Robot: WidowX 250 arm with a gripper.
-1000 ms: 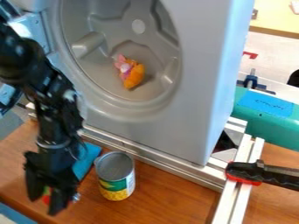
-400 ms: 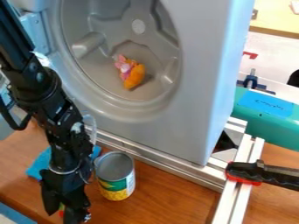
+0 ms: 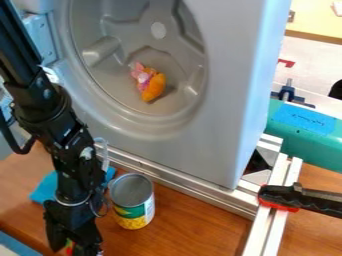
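We note a blue cloth [image 3: 43,188] behind the gripper [image 3: 75,249]; whether its jaws are open or gripping the red-green object [image 3: 69,246] at its tip, we cannot tell. Swinging right could topple the can [image 3: 132,201] beside it.

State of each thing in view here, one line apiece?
Gripper: low, pointing down, at a red-and-green object
Can: upright, top looks open
Orange-and-pink toy: lying in the grey recess
Blue cloth: on the table, partly hidden
Black-and-red clamp: across metal rails
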